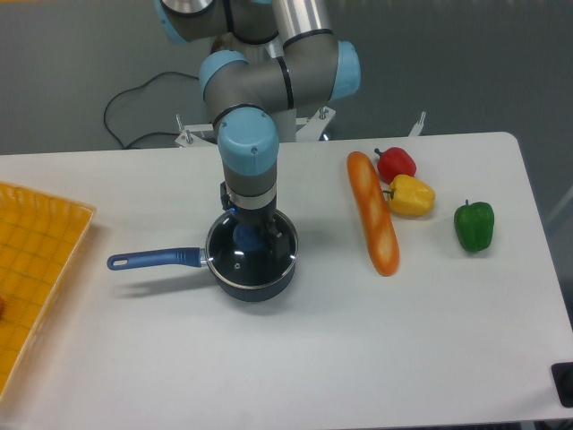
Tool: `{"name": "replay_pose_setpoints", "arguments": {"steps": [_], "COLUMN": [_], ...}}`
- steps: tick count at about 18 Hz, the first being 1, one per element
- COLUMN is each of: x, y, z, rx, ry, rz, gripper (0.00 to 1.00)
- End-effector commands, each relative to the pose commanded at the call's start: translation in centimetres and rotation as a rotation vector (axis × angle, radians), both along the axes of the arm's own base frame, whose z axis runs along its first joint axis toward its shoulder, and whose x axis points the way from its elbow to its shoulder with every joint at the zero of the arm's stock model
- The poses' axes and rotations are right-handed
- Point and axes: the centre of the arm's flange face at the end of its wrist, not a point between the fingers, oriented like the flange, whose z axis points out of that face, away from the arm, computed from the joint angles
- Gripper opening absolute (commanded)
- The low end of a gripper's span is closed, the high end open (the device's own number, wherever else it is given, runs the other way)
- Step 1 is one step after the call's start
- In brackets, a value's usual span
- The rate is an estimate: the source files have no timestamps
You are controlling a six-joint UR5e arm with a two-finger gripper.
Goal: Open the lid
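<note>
Hanging over the lid (252,254), the claw (248,235) meets its knob; grip unclear.

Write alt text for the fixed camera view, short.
A robot arm's gripper reaches down onto the blue knob of the glass lid, which sits on a dark-blue saucepan on a white table. A baguette and three peppers lie to the right.

Hidden and cut-off parts around the pan

The gripper (249,235) is mostly masked by the arm's own wrist, so how its jaws stand at the blue knob (248,238) cannot be told; the back of the lid (252,253) lies under the wrist; the yellow tray (36,269) runs off the left edge, and a dark object (564,383) is clipped at the lower right corner
</note>
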Motion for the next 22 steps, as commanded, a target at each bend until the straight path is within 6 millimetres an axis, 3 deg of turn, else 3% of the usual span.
{"name": "replay_pose_setpoints", "arguments": {"steps": [10,22], "x": [0.50,0.54], "y": [0.37,0.42], "z": [-0.33,-0.28], "rx": [-0.002,-0.003], "ry": [-0.006,-0.005], "rz": [-0.012,-0.014], "gripper": [0.88,0.62]}}
